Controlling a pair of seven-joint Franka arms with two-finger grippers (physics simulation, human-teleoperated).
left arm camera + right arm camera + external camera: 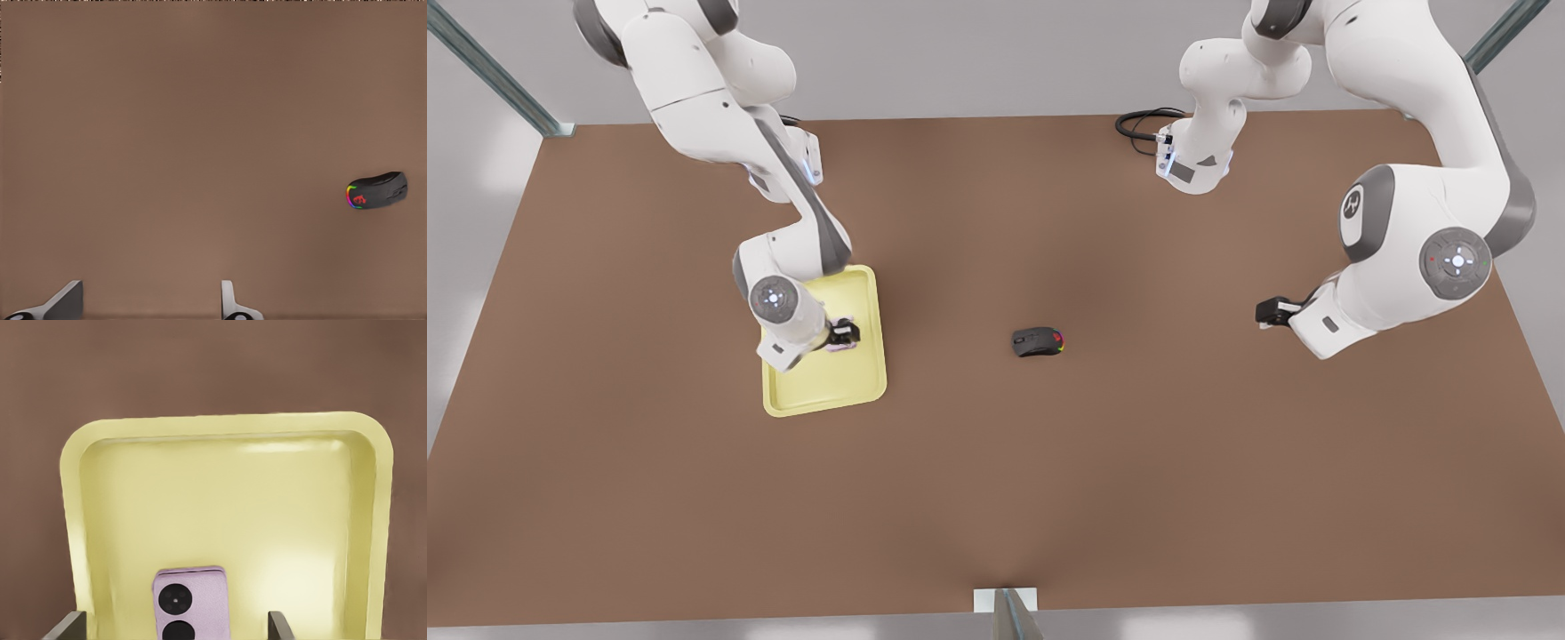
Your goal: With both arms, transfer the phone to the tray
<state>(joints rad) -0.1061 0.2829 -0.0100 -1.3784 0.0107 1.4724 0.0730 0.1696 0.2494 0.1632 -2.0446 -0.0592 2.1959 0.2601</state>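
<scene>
Right gripper [843, 334]: over the tray [867, 378], on the front view's left. Jaws spread wider than the phone [191, 603]; in the right wrist view both fingertips [65, 628] stand clear of the phone's sides, a gap of tray floor on each. Nothing pinched.

Phone: lies flat inside the tray, camera circles up, pale pink-lilac case. It sits between the right jaws (whether the tips touch the tray floor cannot be told). In the front view it is mostly hidden under the gripper.

Left gripper [1272, 311]: on the front view's right, above bare brown surface [1049, 489], well apart from the tray. Jaws spread, empty; its fingertips [63, 303] frame only surface in the left wrist view. This arm waits.

Other: black mouse [1038, 341] with coloured lights, alone on the surface between the two grippers, apart from the tray. Black cable [1143, 124] looped near the far edge.
</scene>
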